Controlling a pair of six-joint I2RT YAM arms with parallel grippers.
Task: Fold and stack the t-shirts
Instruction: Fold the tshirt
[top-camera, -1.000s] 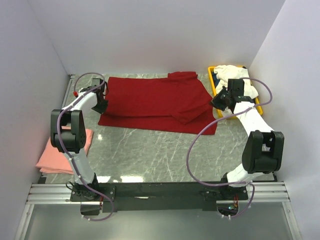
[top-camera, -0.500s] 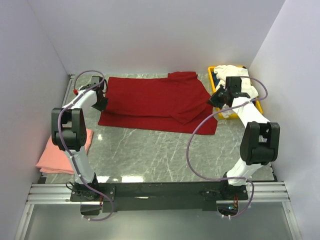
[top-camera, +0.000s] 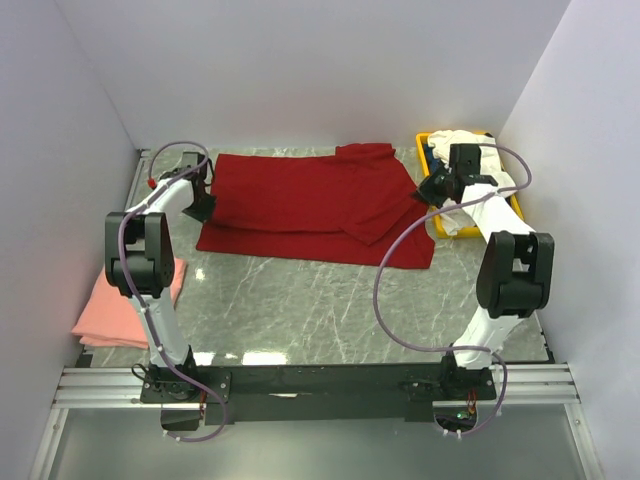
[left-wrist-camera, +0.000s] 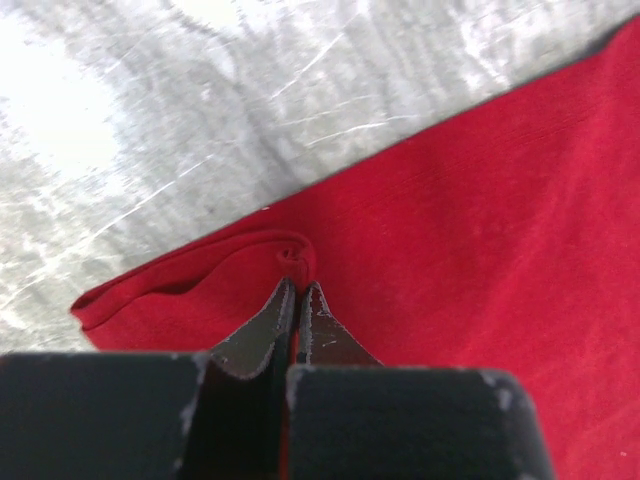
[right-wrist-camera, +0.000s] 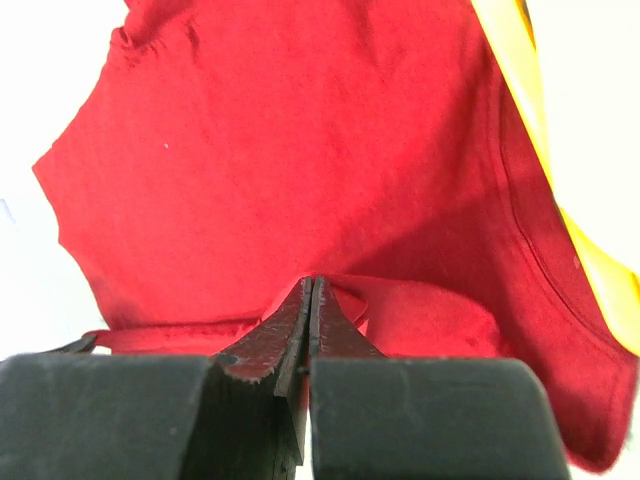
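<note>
- The left gripper (left-wrist-camera: 298, 292) has its fingers pressed together on a small pucker at the doubled left edge of the dark red t-shirt (top-camera: 300, 200). Flat red cloth spreads ahead and to the right of the tips, and bare table (left-wrist-camera: 150, 120) lies beyond the edge.
- The right gripper (right-wrist-camera: 310, 288) is also pinched shut, nipping a raised ridge at the same shirt's opposite end. The yellow bin (right-wrist-camera: 520, 90) has its rim just right of those fingers.
- Holding both ends at once probably keeps the cloth taut, so that a fold can be carried over straight.
- There are three t-shirts. The dark red one lies between the two sets of fingers.
- The salmon-pink t-shirt (top-camera: 125, 310) lies folded, well back from the left fingers.
- The white t-shirt (top-camera: 480, 148) is heaped in the bin, just past the right fingers.
- There are also one bin and two grippers.
</note>
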